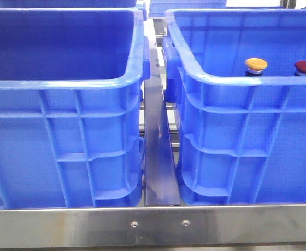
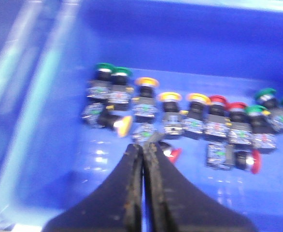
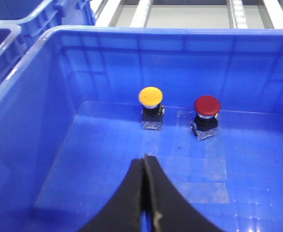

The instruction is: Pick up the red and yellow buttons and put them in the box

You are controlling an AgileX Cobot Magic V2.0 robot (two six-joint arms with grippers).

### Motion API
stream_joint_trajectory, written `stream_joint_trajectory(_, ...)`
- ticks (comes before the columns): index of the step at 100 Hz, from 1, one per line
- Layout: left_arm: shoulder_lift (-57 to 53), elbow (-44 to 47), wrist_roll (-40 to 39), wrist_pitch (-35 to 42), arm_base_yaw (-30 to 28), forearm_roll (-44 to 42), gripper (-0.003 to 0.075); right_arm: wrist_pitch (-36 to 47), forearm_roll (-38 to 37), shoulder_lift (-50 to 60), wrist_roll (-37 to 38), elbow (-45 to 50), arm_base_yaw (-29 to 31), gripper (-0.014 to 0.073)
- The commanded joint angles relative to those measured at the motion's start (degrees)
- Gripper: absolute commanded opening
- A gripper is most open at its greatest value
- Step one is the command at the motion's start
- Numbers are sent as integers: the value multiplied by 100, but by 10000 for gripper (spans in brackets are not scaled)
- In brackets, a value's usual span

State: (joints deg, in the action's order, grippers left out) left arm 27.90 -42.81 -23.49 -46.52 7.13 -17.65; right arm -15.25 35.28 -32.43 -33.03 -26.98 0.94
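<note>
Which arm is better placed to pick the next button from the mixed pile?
Left, likely: the left fingers, shut, hang right over the pile; the right fingers face only the two-button crate.

The left gripper (image 2: 142,147) hangs above a blue crate's floor (image 2: 59,164), its dark fingers pressed together with nothing between them; the right gripper (image 3: 145,159) hangs likewise over that landmark's twin, fingers meeting tip to tip, empty; neither arm shows in the front view.
</note>
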Motion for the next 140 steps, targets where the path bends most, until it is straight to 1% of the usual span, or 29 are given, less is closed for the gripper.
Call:
stream_joint_trajectory(1,-367,60,-60,369,-73,-80,-20,188,31,289,-27,-17,33,-102)
stream_joint_trajectory(27,-1670,760,-60,1021,-73,173,-20,134,31,1327,-27,480,33,-102)
stream_joint_trajectory(55,-2611,1222,-47,1055,-73,173,-20,-18,37,2439,-27,1005,33,-102)
stream_joint_trajectory(72,-2706,1250,-47,1000,-73,111,-20,-97,37,2741,-27,1075,33,-102)
stream_joint_trajectory(89,-2706,1250,-47,988,-73,69,-20,-217,37,2747,-27,1075,33,-102)
stream_joint_trajectory(140,-2706,1250,-47,988,-73,69,-20,-211,37,2747,-27,1075,33,-102)
